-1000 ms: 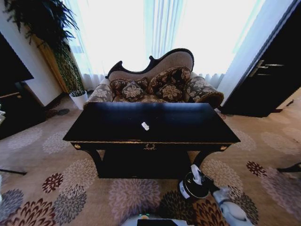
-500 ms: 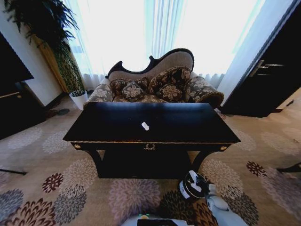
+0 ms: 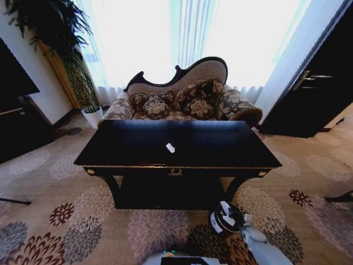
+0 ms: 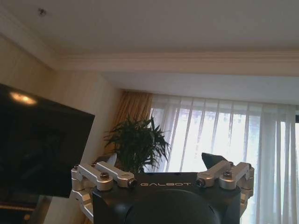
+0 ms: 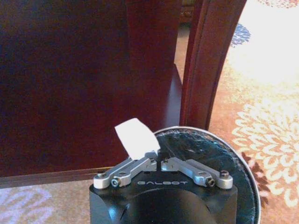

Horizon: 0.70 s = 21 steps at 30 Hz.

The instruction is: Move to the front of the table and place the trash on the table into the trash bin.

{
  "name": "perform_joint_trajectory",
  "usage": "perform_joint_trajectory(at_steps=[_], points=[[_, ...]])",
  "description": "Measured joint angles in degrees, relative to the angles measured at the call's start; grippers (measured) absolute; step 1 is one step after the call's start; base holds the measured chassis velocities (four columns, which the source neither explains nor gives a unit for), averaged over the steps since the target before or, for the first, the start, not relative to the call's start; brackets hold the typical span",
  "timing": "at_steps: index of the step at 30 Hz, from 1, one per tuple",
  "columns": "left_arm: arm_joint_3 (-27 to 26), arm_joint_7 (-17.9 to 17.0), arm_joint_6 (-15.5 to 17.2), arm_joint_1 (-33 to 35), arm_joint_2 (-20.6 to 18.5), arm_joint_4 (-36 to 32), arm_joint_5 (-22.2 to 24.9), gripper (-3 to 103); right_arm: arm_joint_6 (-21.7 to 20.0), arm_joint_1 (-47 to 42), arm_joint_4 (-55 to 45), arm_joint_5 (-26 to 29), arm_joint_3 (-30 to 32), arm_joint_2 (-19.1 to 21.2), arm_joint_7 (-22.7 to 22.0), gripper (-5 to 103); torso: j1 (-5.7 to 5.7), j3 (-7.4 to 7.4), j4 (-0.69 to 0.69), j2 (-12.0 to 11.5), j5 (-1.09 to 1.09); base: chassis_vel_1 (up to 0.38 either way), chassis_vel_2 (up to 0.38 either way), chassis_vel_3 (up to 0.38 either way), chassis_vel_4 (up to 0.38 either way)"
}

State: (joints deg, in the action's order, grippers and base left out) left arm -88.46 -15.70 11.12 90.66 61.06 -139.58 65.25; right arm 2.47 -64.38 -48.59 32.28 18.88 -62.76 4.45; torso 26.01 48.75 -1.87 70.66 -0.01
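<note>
One white paper scrap point(image 3: 170, 147) sits mid-table point(image 3: 110, 157), nearer the front edge, long axis running front to back. Right gripper point(image 5: 159, 161) hangs over the trash bin point(image 3: 219, 225) by the table's front right leg, pinching another white scrap point(image 5: 136, 137). Left gripper point(image 4: 163, 175) aims at the ceiling, spread.

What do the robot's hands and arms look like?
Each gripper has a rounded black body with GALBOT printed in pale letters, and silver metal finger links held by small bolts: the left gripper and the right gripper match. In the head view, the right arm wears smooth white shells.
</note>
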Motion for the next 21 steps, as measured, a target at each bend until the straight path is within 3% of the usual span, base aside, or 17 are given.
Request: perform_joint_trajectory(at_steps=[8, 13, 19, 21], points=[[-1.24, 0.11, -0.11, 0.32, -0.24, 0.16, 0.28, 100, 0.73, 1.50, 1.14, -2.10, 0.20, -0.28, -1.39, 0, 0.00, 0.00, 0.01, 0.00, -0.01, 0.000, 0.000, 0.000, 0.000], [-0.63, 1.00, -0.38, -0.45, -0.36, 1.15, -1.43, 100, 0.87, 1.42, 1.19, -4.00, 0.24, -0.21, -4.67, 0, 0.00, 0.00, 0.01, 0.00, -0.01, 0.000, 0.000, 0.000, 0.000], [0.54, 1.22, -0.40, -0.64, 0.43, 0.46, -1.89, 100, 0.94, 1.19, 1.70, -3.97, 0.64, -0.94, -4.84, -2, 0.00, 0.00, 0.01, 0.00, -0.02, 0.000, 0.000, 0.000, 0.000], [0.67, 1.26, -0.40, -0.68, 0.66, -0.05, -1.62, 100, 0.92, 0.71, 1.19, -3.98, 0.94, -2.03, -4.76, 8, 0.00, 0.00, 0.01, 0.00, 0.01, 0.000, 0.000, 0.000, 0.000]])
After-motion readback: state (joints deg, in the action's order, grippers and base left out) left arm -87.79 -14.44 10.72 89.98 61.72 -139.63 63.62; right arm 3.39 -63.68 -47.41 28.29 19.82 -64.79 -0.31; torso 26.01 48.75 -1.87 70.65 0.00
